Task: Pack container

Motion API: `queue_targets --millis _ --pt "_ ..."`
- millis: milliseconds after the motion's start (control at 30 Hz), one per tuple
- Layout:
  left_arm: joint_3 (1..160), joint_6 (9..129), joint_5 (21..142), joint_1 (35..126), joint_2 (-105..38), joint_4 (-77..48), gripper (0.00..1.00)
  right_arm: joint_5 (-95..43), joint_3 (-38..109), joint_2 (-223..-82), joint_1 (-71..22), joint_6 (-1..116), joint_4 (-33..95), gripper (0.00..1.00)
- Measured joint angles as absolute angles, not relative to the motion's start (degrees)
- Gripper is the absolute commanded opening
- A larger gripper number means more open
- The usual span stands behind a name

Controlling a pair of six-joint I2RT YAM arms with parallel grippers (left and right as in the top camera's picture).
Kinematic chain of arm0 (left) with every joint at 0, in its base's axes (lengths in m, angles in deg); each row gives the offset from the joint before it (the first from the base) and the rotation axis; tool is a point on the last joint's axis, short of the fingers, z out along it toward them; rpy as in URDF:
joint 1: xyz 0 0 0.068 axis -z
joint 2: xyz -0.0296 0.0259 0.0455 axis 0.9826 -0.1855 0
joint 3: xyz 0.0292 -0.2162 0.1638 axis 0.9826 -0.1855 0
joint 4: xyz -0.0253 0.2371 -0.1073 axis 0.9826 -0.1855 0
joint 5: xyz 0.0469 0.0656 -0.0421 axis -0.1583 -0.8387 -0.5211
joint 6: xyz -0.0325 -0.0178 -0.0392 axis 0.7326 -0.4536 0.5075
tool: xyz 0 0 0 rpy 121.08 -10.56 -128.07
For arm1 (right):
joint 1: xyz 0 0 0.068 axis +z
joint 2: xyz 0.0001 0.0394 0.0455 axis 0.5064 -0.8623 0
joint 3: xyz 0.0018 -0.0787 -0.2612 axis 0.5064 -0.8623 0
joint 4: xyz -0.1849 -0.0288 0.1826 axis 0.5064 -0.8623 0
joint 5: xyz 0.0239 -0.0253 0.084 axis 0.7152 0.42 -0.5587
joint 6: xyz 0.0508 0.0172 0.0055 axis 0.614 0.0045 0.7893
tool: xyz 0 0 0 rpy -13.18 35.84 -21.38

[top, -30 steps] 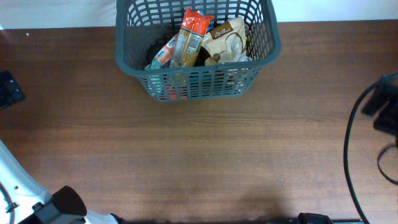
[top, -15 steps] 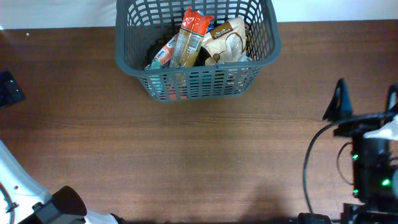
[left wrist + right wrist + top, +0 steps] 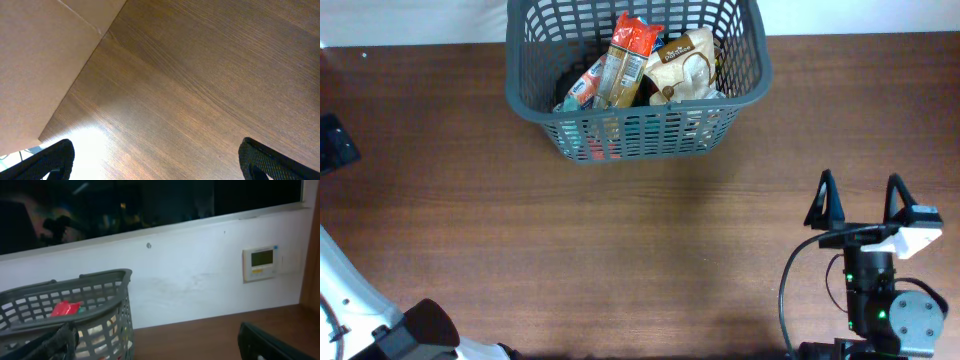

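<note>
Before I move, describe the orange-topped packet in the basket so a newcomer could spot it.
Find the grey container at the far edge of the wooden table. Inside, a long narrow packet leans at the middle. Only it has a bright orange top; the pouch to its right is beige.

Container [image 3: 620, 135], ahead-left of the right gripper [image 3: 861, 182]: dark grey, lattice-slotted sides. Inside it: red-orange packet [image 3: 634, 38] with a tan lower half, beige packet [image 3: 686, 62] with brown print, teal packet [image 3: 582, 92]. Table [image 3: 620, 250] below the gripper: brown wood grain. Gripper fingers black, green LEDs behind them.
</note>
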State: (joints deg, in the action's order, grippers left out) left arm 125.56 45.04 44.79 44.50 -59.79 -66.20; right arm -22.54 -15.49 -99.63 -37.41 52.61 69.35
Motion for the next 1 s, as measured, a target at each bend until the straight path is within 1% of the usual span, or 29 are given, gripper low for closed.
queue_targets --millis 300,1000 --pt "125.6 45.0 44.8 44.5 -59.8 -66.2 0.99 -22.5 -22.1 -93.2 -36.7 52.8 71.5 0.99" --pt "125.6 45.0 44.8 44.5 -59.8 -66.2 0.99 -22.5 -28.6 -87.0 -34.3 52.8 72.0 0.99"
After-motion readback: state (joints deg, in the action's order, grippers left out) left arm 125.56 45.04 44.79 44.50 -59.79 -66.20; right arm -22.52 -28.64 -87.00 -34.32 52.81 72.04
